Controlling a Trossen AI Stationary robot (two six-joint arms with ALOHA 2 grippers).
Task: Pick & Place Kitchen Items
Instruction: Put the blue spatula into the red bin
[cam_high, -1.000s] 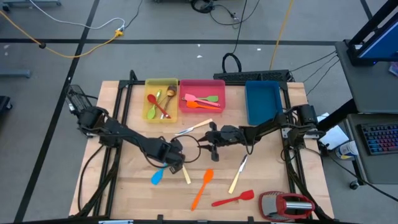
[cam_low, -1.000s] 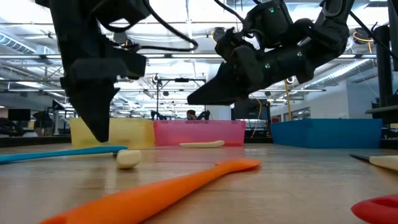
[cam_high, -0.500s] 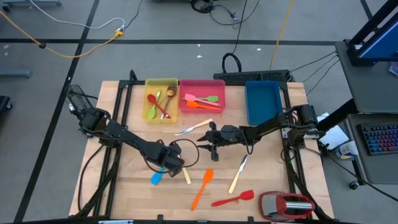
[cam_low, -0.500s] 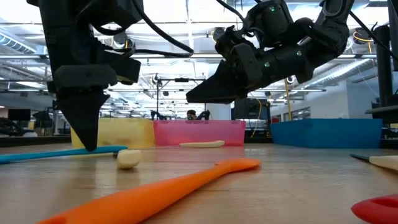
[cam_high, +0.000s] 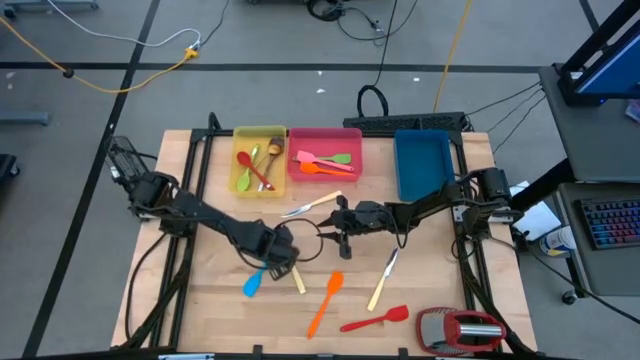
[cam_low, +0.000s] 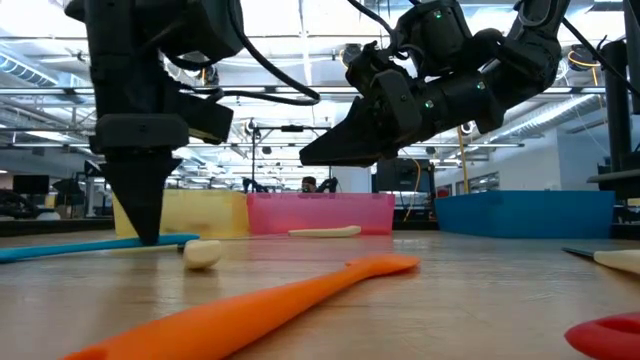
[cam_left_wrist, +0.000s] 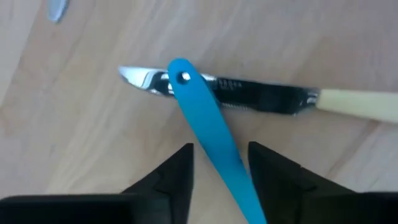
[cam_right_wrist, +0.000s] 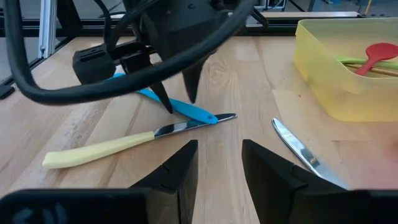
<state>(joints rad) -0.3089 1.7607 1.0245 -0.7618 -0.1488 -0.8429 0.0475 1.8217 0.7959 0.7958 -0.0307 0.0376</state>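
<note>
Left gripper (cam_high: 272, 262) low over the table (cam_high: 420, 300) middle, slightly toward the left edge, fingers (cam_left_wrist: 180, 171) spread and straddling the blue spatula (cam_left_wrist: 208, 140) handle, tips down at the wood; not pinching it. Blue spatula crosses over a cream-handled knife (cam_left_wrist: 292, 99); its blade end lies toward the front-left part of the table. Right gripper (cam_high: 343, 222) hovers above mid-table, fingers parted with nothing between them.

Open wood: wide strip along the left edge, and the right side between the blue tray (cam_high: 421, 163) at the back edge and the red-and-silver gadget (cam_high: 458, 329) at the front-right corner. Front-centre is crowded: orange spatula (cam_high: 325, 304), red spatula (cam_high: 375, 319), another knife (cam_high: 383, 278). A further knife (cam_high: 311, 205) lies just in front of the pink tray (cam_high: 325, 154).

Yellow tray (cam_high: 259, 160) holds spoons, pink tray holds spatulas; exact count hard to make out. Low view: left arm hides part of the yellow tray; the red spatula is cut off by the picture's edge.
</note>
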